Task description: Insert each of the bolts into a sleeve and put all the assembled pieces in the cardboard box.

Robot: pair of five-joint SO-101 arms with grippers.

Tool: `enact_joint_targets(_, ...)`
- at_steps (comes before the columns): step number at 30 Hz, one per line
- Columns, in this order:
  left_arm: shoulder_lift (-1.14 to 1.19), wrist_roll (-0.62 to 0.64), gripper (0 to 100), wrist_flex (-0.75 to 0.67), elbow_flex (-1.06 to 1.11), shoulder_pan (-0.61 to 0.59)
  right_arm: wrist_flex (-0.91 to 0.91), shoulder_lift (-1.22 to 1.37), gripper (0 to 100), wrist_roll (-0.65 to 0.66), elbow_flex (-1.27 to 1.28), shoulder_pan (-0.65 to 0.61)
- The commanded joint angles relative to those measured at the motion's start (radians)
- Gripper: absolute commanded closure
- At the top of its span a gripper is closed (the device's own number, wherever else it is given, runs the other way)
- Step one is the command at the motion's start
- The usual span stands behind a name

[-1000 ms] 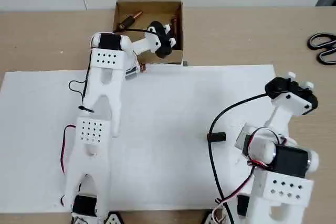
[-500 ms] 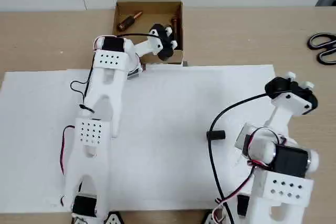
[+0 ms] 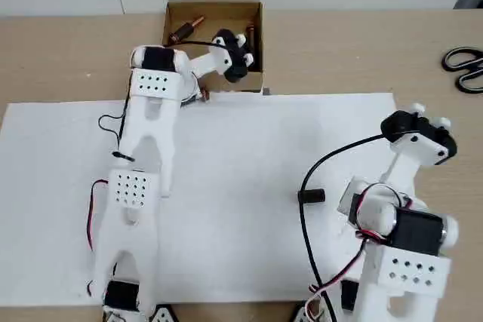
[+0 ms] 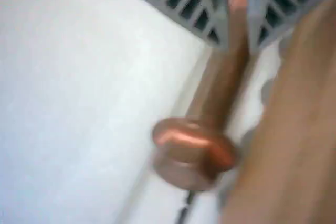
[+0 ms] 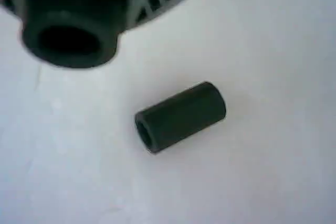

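Observation:
My left gripper (image 4: 238, 39) is shut on the shank of a copper bolt (image 4: 194, 148), whose head points away from the fingers. In the high view this gripper (image 3: 199, 94) hangs at the near wall of the cardboard box (image 3: 213, 8). Two assembled pieces lie in the box, one at the back left (image 3: 185, 29), the other along the right wall (image 3: 250, 35). My right gripper (image 5: 73, 19) is shut on a black sleeve (image 5: 68, 43), seen end-on. A second black sleeve (image 5: 181, 115) lies on its side on the white paper, close to it (image 3: 311, 196).
A large white paper sheet (image 3: 249, 148) covers the wooden table. Black scissors (image 3: 464, 68) lie at the far right edge. The right arm's black cable (image 3: 303, 239) loops over the paper beside the loose sleeve.
The left arm swayed slightly to the right and back by the box's near wall, still holding the bolt. The right arm and the loose sleeve have not moved.

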Motion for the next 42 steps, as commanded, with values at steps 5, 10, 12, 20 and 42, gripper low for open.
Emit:
enact_joint_targets(5, -0.048, 0.002, 100, 0.080, -0.209, 0.015, -0.018, -0.005, 99.6, -0.006, -0.005, -0.007)
enact_joint_targets(10, -0.048, 0.003, 100, 0.080, -0.214, 0.014, -0.018, -0.005, 99.6, -0.006, -0.005, -0.007)
enact_joint_targets(12, -0.038, 0.005, 100, 0.080, -0.211, 0.011, -0.018, -0.005, 99.6, -0.006, -0.005, -0.007)
enact_joint_targets(20, -0.037, 0.005, 88, 0.043, -0.048, 0.014, -0.018, -0.004, 99.6, -0.006, -0.005, -0.007)
enact_joint_targets(42, -0.038, 0.005, 87, -0.043, 0.091, 0.020, -0.018, -0.004, 99.6, -0.008, -0.003, -0.010)
